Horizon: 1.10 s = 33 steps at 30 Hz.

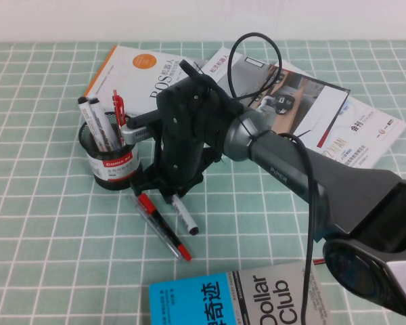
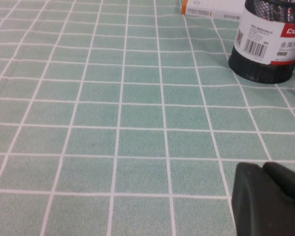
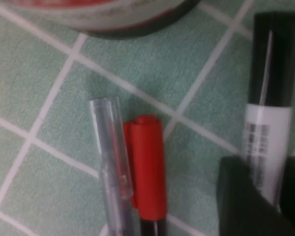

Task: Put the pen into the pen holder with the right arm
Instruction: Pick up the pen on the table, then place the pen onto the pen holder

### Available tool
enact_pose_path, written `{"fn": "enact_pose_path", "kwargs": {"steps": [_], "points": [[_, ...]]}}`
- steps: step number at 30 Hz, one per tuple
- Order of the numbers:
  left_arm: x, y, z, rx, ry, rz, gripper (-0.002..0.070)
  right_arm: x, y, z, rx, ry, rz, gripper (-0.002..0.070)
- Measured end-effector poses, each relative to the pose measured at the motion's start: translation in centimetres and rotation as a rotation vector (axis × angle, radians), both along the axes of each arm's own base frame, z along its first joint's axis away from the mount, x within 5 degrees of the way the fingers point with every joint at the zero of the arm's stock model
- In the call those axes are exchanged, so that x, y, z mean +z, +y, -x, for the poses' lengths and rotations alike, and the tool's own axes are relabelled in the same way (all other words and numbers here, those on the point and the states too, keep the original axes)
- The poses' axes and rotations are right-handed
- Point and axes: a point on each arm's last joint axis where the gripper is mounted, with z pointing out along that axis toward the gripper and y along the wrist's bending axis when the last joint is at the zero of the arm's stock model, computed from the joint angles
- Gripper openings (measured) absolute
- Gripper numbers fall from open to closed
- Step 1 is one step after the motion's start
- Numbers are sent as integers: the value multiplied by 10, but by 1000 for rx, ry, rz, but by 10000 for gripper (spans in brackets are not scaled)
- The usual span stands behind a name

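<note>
The pen (image 1: 185,217), a white marker with black ends, lies on the green checked cloth just right of the pen holder (image 1: 111,162). My right gripper (image 1: 168,193) reaches down over its upper end. In the right wrist view the gripper (image 3: 274,179) has a black finger on each side of the pen's white barrel (image 3: 266,128); the holder's base (image 3: 113,19) is close beyond. The left gripper (image 2: 268,196) is shut and empty, well above the cloth, with the holder (image 2: 265,44) some way from it. It is out of the high view.
Two markers (image 1: 95,122) and a red pen (image 1: 117,112) stand in the holder. A slim clear pen and a black pen with a red cap (image 1: 164,230) lie beside the marker, also in the right wrist view (image 3: 146,167). Books lie behind (image 1: 139,74), at the right (image 1: 325,115) and at the front (image 1: 237,301).
</note>
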Motion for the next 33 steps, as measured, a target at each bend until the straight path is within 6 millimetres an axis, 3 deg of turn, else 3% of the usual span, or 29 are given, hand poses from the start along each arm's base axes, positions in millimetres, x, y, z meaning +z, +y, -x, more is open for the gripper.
{"fn": "enact_pose_path", "kwargs": {"steps": [7, 9, 19, 25, 33], "points": [[0, 0, 0, 0, 0, 0, -6, -2, 0, -2, 6, 1, 5, 154], [0, 0, 0, 0, 0, 0, -6, -3, 0, -1, 21, 3, 7, 118], [0, 0, 0, 0, 0, 0, -6, 8, -2, 0, 37, 8, -24, 114], [0, 0, 0, 0, 0, 0, -6, 52, -18, 18, 59, -14, -39, 114], [0, 0, 0, 0, 0, 0, -6, 126, -54, 55, 76, -90, -76, 114]]}}
